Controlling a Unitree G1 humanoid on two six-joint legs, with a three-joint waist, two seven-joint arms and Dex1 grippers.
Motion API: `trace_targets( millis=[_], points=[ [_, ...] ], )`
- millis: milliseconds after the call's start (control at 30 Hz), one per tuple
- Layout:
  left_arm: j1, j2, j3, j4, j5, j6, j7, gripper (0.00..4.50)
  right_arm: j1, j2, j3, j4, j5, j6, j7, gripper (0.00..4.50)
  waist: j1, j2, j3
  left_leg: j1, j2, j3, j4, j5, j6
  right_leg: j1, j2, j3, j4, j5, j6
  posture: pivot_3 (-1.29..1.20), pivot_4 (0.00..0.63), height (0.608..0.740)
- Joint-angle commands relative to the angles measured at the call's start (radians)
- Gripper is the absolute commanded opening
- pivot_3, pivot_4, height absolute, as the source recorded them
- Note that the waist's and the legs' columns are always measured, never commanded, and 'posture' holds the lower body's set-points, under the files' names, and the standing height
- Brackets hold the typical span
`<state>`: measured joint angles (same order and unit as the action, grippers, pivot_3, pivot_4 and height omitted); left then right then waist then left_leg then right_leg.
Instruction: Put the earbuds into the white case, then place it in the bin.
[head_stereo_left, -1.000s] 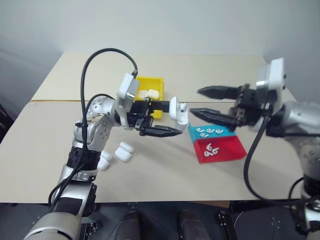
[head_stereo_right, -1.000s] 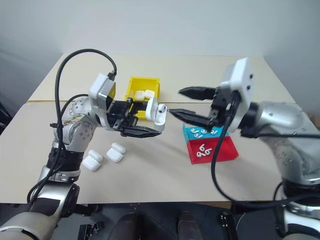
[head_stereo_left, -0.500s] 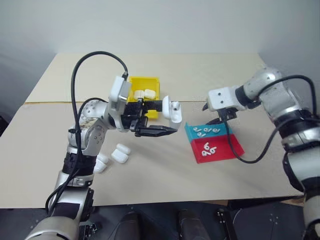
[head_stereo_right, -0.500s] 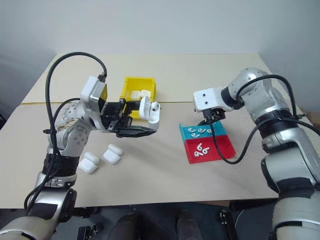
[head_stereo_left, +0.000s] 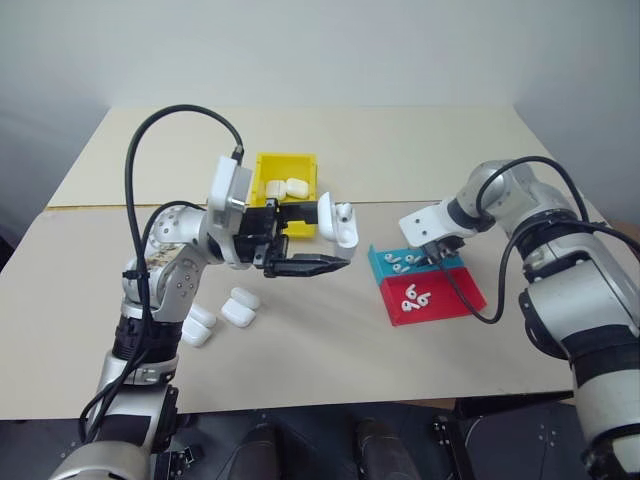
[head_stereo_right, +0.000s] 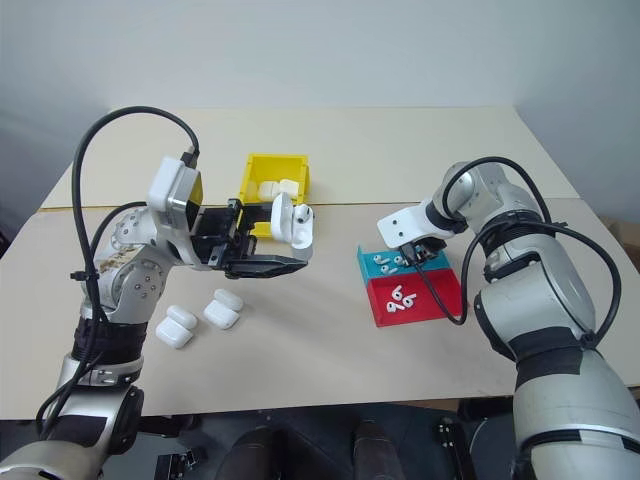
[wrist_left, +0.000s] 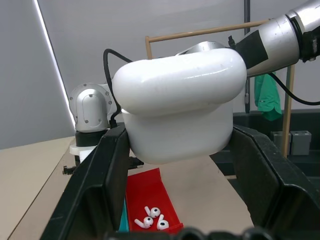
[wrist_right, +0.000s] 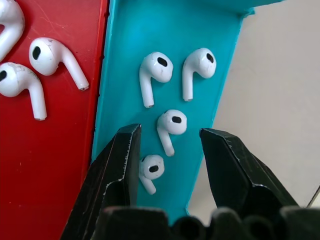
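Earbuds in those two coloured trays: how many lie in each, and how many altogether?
Earbuds in the cyan tray: 4
Earbuds in the red tray: 3
Total: 7

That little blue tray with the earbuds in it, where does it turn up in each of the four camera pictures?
Left eye view: the cyan tray lies right of centre, against the red tray's far edge.
Right eye view: same spot, just right of centre.
Left wrist view: a thin cyan sliver beside the red tray.
Right wrist view: close up, with the right gripper above it.
Shared landmark: the red tray.
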<state>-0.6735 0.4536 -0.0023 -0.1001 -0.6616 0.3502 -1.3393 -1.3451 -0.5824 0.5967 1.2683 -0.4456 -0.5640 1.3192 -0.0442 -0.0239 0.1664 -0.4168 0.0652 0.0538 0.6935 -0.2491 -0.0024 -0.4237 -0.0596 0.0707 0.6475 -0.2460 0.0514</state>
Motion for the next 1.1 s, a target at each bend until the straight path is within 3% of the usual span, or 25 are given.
trace_targets(
  millis=[33, 300, 700, 800, 900, 1100],
  points=[
    [0.008, 0.016, 0.022, -0.052, -0.02, -0.001, 0.022, 2.76, -0.032, 0.002, -0.013, 0.016, -0.033, -0.016, -0.053, 2.3, 0.0, 0.0, 0.0, 0.0, 0.0, 0.0, 0.0, 0.0, 0.0, 0.0, 0.0, 0.0, 0.0, 0.0, 0.0, 0.0, 0.15, 0.74],
    [0.031, 0.034, 0.025, -0.084, -0.034, 0.001, 0.045, 2.76, -0.017, 0.023, -0.016, 0.034, -0.084, -0.022, -0.132, 2.3, 0.0, 0.0, 0.0, 0.0, 0.0, 0.0, 0.0, 0.0, 0.0, 0.0, 0.0, 0.0, 0.0, 0.0, 0.0, 0.0, 0.15, 0.74],
    [0.043, 0.051, 0.029, -0.101, -0.043, 0.004, 0.062, 2.76, 0.006, 0.034, -0.031, 0.043, -0.096, -0.033, -0.114, 2.3, -0.001, 0.0, 0.0, 0.0, 0.0, 0.0, 0.0, 0.0, 0.0, 0.0, 0.0, 0.0, 0.0, 0.0, 0.0, 0.0, 0.15, 0.74],
    [0.046, 0.055, 0.027, -0.103, -0.046, 0.002, 0.067, 2.76, 0.008, 0.036, -0.036, 0.044, -0.096, -0.029, -0.095, 1.66, -0.001, 0.0, 0.0, 0.0, 0.0, 0.0, 0.0, 0.0, 0.0, 0.0, 0.0, 0.0, 0.0, 0.0, 0.0, 0.0, 0.15, 0.74],
    [0.046, 0.059, 0.027, -0.102, -0.048, 0.001, 0.071, 2.76, 0.01, 0.036, -0.042, 0.044, -0.094, -0.023, -0.085, 0.68, -0.001, 0.0, 0.0, 0.001, 0.0, 0.0, 0.0, 0.0, 0.0, 0.001, 0.0, 0.0, 0.0, 0.0, 0.0, 0.0, 0.15, 0.74],
    [0.039, 0.06, 0.024, -0.09, -0.051, 0.001, 0.063, 2.76, 0.007, 0.029, -0.078, 0.037, -0.067, 0.012, -0.1, 0.61, -0.001, 0.0, 0.0, 0.001, 0.0, 0.0, 0.0, 0.0, -0.001, 0.001, 0.0, 0.0, 0.0, 0.0, 0.0, 0.0, 0.15, 0.74]
  ],
)
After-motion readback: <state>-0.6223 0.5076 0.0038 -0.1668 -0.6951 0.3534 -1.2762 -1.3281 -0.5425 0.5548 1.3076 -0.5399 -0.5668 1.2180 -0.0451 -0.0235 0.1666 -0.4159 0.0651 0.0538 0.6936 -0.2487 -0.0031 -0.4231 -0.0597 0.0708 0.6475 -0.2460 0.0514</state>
